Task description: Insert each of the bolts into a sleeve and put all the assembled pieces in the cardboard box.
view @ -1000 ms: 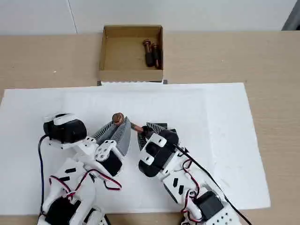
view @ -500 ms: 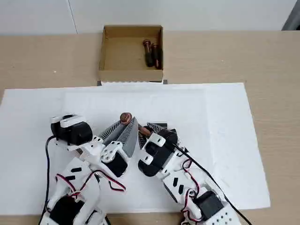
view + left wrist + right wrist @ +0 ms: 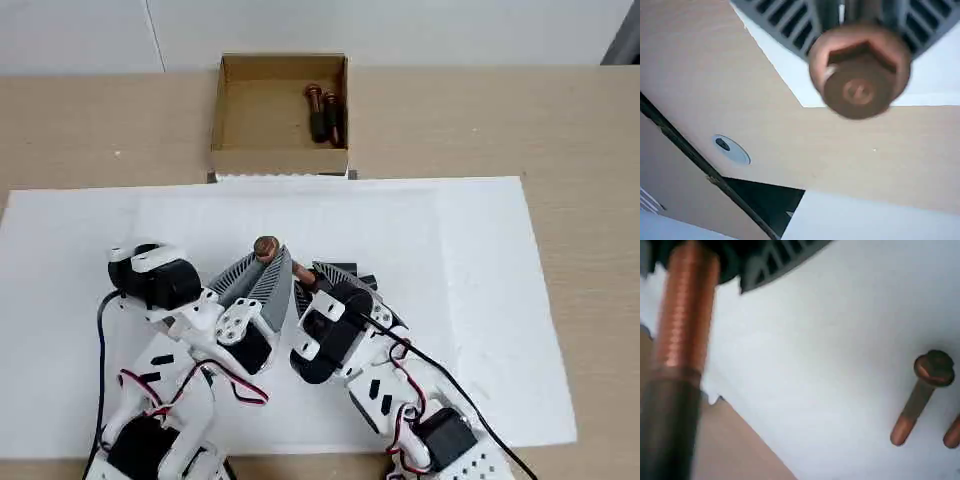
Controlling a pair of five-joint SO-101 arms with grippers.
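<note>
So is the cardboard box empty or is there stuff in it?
Not empty. The cardboard box holds two bolt-and-sleeve pieces lying side by side near its right wall; the rest of its floor is bare.

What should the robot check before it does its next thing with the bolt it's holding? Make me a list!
1. Left gripper has the bolt: ok, shut just below the head.
2. Bolt lined up with the sleeve: ok, its thread runs straight in.
3. Bolt pushed all the way in: not ok, a long piece of thread is bare.
4. Sleeve held steady: ok, the right gripper holds it.
5. Room in the cardboard box: ok, two assembled pieces lie at one side.
6. All bolts used: not ok, a loose bolt lies on the white paper.
</note>
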